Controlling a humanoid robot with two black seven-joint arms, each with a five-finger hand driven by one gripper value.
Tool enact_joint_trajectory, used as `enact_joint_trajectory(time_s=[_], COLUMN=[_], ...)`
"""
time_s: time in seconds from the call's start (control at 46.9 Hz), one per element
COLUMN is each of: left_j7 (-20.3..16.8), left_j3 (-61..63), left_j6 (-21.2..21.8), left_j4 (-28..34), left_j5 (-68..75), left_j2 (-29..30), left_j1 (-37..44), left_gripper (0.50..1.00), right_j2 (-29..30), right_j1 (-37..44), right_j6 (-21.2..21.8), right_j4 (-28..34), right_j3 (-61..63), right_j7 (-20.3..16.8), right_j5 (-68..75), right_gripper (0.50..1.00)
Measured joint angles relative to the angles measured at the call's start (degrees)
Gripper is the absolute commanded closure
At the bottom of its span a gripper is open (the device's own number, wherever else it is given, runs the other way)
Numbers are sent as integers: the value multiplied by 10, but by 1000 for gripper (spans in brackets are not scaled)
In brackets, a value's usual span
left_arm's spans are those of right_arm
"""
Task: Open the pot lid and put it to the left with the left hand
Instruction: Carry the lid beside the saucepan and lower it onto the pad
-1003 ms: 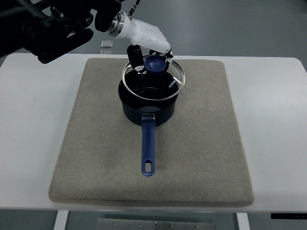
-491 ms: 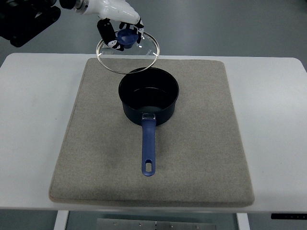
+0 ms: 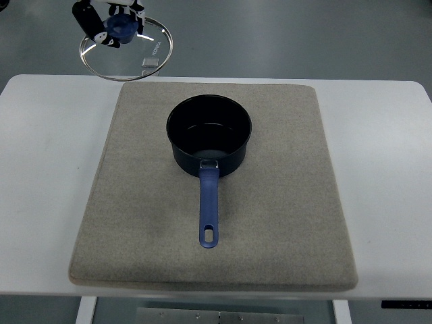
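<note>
- Top view: left hand [image 3: 111,19], mostly cropped at the frame's top, fingers apparently clamped on the blue knob of the glass lid [image 3: 135,57].
- Lid hangs up-left of the open pot [image 3: 209,138], well apart.
- Pot sits on the mat [image 3: 283,223].

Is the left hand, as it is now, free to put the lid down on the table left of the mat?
Probably yes. The left hand grips the lid by its knob, raised at the top left. The table left of the mat is bare, and the pot stands away at the mat's middle.
</note>
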Motion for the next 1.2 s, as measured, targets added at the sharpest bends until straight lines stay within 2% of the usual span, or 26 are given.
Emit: enact_joint_trajectory(time_s=[0.598,1.195], left_j7=[0,0], left_j3=[32,31], left_j6=[1,9], left_j4=[-98,-113], left_j5=[1,21], left_j2=[95,86], left_j1=[34,79], left_gripper=[1000,1000], right_j2=[0,0], right_j1=[0,0], right_j6=[0,0], right_j4=[0,0], right_j3=[0,0], right_j7=[0,0], right_j5=[0,0], right_gripper=[583,583])
